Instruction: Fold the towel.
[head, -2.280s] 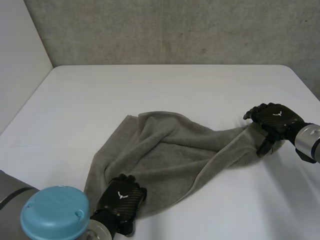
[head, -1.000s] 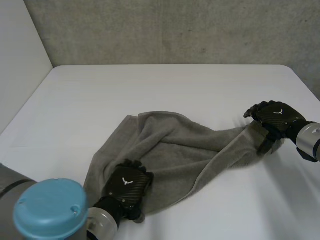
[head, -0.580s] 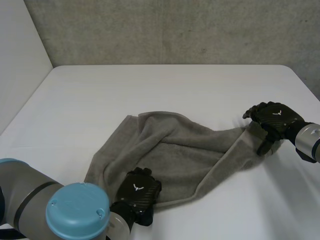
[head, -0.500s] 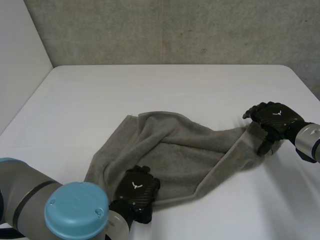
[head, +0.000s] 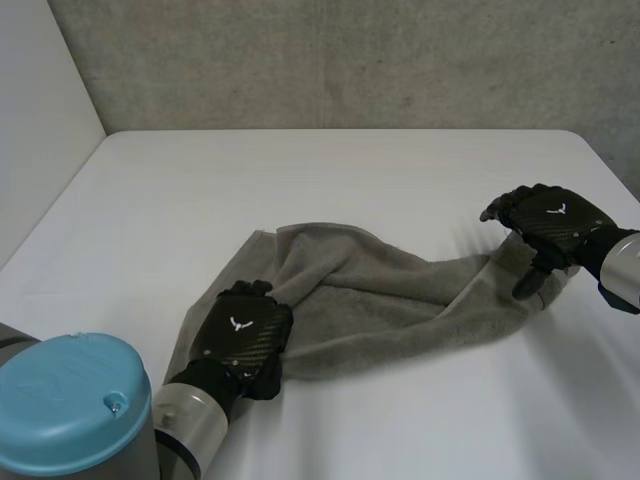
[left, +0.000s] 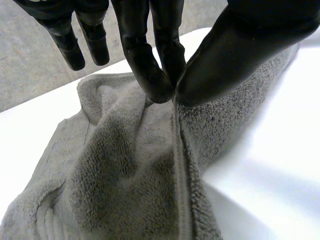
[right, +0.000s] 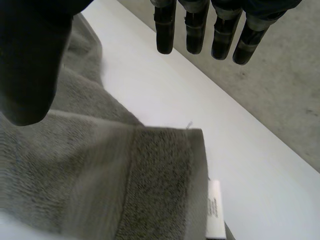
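Partly bunched towel (head: 400, 300), pinched by left hand (head: 240, 335)

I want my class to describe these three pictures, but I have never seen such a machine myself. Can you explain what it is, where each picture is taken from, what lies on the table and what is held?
It is a robot with two arms, each ending in a black hand. The wide picture looks down on a white table from between the arms. The other two come from cameras on the wrists, each looking along its own palm. A grey towel lies crumpled on the table. The left hand pinches a hemmed edge of the towel between thumb and fingers, as its wrist picture shows. The right hand is open above the towel's right-end corner, which bears a white label; its fingers are straight and clear of the cloth.
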